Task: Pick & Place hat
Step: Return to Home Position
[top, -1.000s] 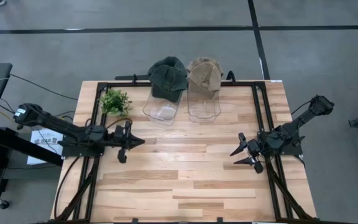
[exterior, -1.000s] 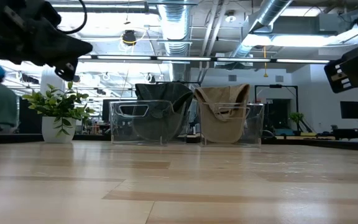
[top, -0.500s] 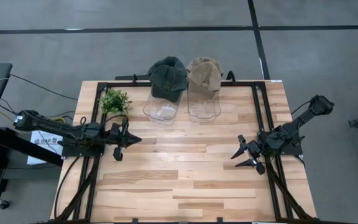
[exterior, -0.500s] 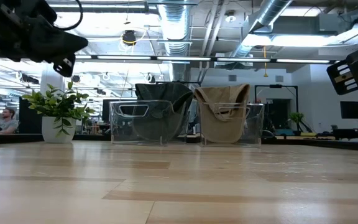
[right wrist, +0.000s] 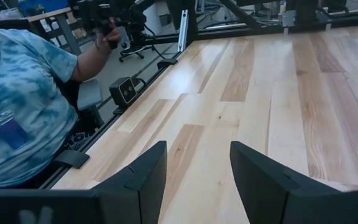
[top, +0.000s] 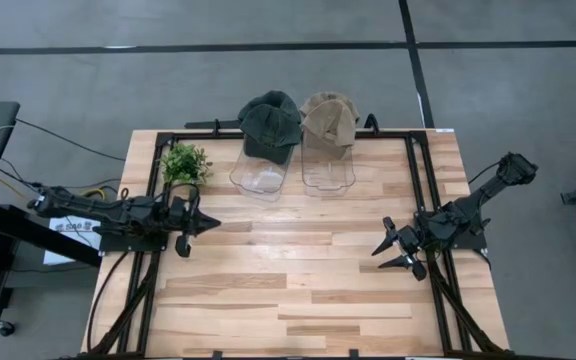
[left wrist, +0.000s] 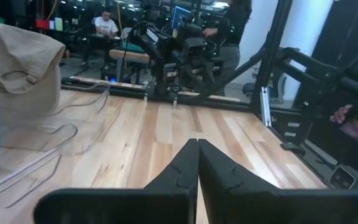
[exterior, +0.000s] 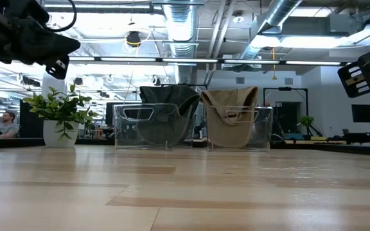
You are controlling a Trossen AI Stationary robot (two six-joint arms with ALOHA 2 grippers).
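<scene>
Two caps sit at the table's far edge, each draped over the far wall of a clear stand. The dark green hat (top: 270,124) (exterior: 166,115) is on the left, the tan hat (top: 328,118) (exterior: 231,119) (left wrist: 17,59) on the right. My left gripper (top: 208,226) (left wrist: 197,152) hovers shut over the table's left side, nearer than the hats and apart from them. My right gripper (top: 381,253) (right wrist: 197,162) hovers open near the table's right side, holding nothing.
A small potted plant (top: 184,163) (exterior: 60,119) stands near the far left corner. A black frame (top: 423,190) borders the table. Bare wood (top: 288,270) lies between the grippers. A person in a blue shirt (right wrist: 23,106) stands beyond the table's near side.
My left arm has drawn back toward the table's left edge, its gripper staying shut. The hats and my right arm have kept still.
</scene>
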